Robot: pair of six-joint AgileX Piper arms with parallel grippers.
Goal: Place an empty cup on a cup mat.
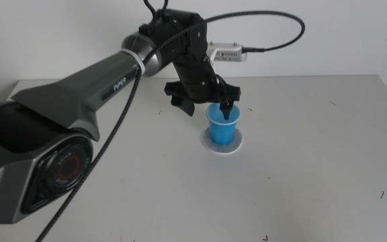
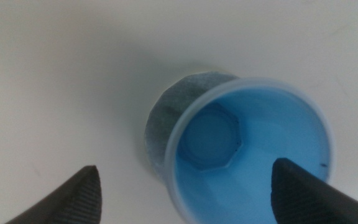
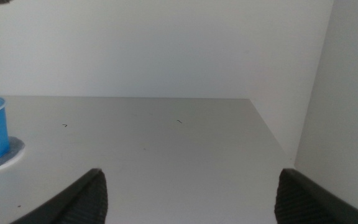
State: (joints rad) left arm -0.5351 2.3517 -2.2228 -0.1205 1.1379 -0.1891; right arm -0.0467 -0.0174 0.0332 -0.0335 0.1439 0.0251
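While the blue cup [image 1: 222,126] stands upright on the grey mat [image 1: 236,144], the left gripper [image 1: 207,101] hovers over its rim, jaws spread open; the right gripper [image 3: 191,193] waits apart, also open

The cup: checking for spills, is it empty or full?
Empty: the cup shows its bare blue bottom from above, standing on the cup mat.

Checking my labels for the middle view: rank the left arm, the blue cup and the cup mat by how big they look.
1. Left arm, nearest the camera, so inflated.
2. Cup.
3. Cup mat, mostly hidden under the cup; its disc is slightly wider.
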